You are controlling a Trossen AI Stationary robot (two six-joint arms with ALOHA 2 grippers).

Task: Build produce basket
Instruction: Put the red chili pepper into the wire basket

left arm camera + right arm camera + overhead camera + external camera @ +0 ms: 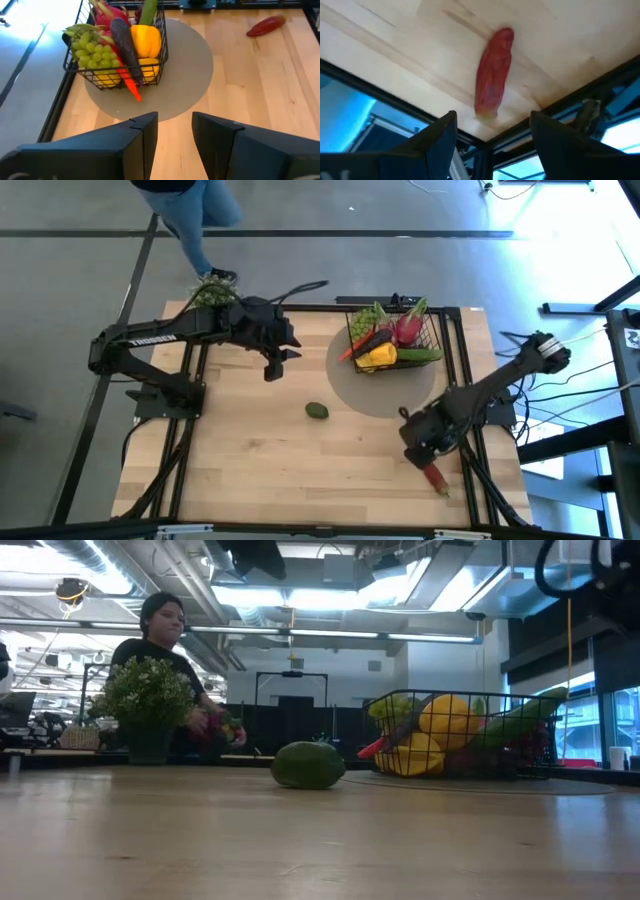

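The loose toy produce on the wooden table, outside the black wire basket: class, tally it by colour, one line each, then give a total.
Green: 1, the oval green toy avocado lying near the table's middle.
Red: 1, the long red toy chili lying by the table's edge, just ahead of the open right gripper.
Total: 2 pieces outside the black wire-mesh basket.

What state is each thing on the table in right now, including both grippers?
basket: upright on the round mat, filled with produce
avocado: loose on the table, outside the basket
red chili: lying on the table near its edge, not held
left gripper: open, empty, above the table
right gripper: open, empty, poised over the red chili
potted plant: upright at the table's far edge
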